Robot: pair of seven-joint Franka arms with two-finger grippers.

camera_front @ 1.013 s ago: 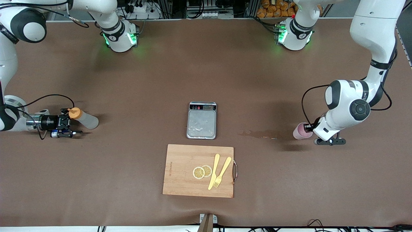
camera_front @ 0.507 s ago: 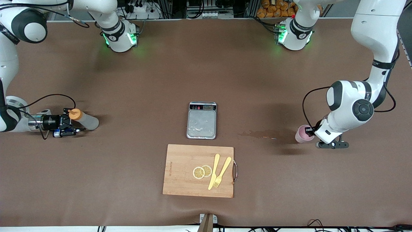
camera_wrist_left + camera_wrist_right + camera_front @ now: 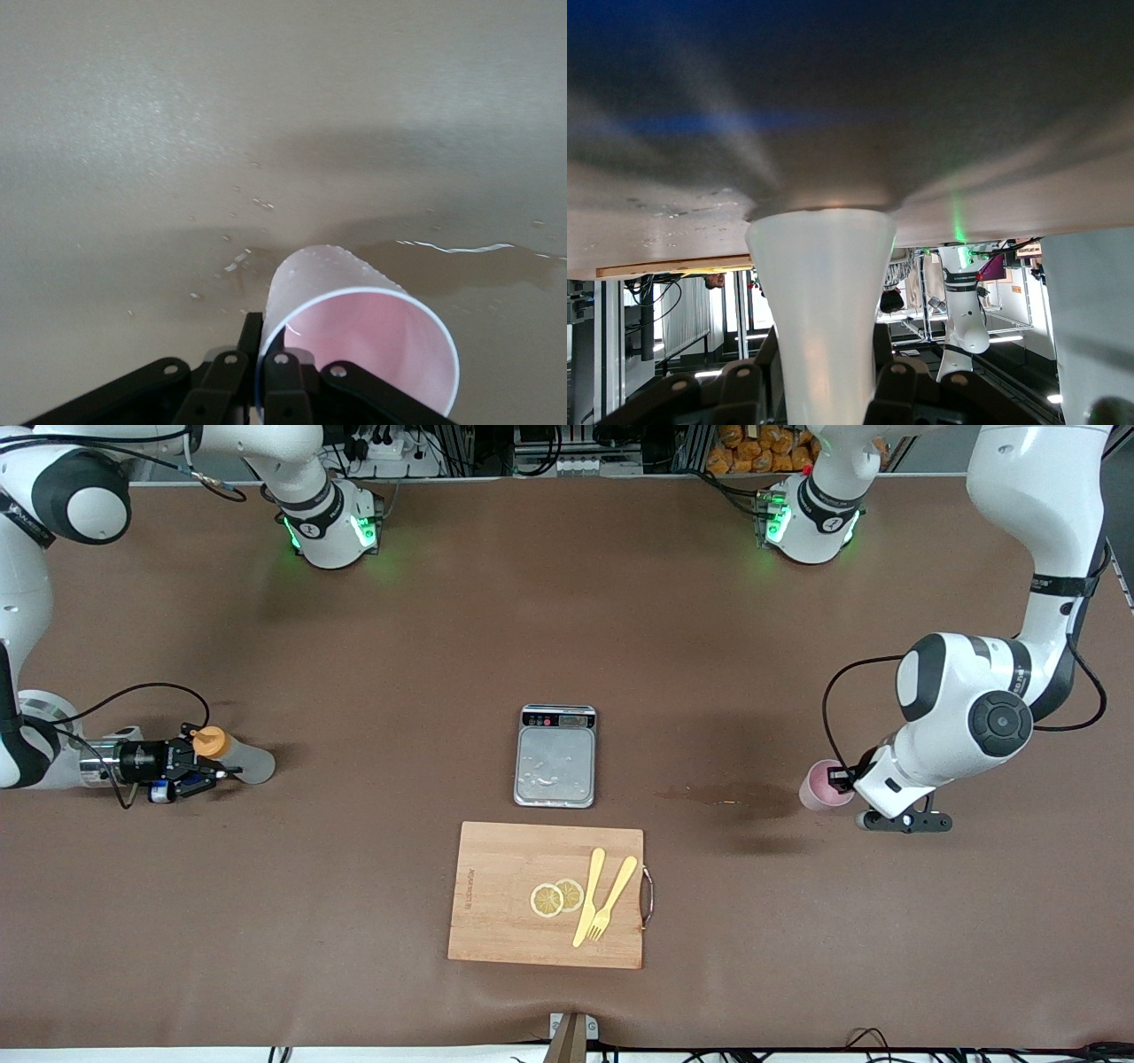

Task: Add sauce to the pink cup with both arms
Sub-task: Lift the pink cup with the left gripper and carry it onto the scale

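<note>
At opposite ends of the tabletop [image 3: 567,602], the left tool [image 3: 840,778] pinches the pink cup's [image 3: 819,786] rim, while the right tool [image 3: 213,765] closes around the upright sauce bottle [image 3: 232,755], ready for pouring.

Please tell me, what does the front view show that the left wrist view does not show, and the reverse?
Only the front view shows the sauce bottle in the right claw, the grey scale, and the cutting board with lemon slices and two yellow utensils. Only the left wrist view shows water droplets on the cup's outer wall and scattered around it on the table. Both show the pink cup, held upright in the left claw, beside a wet patch.
</note>
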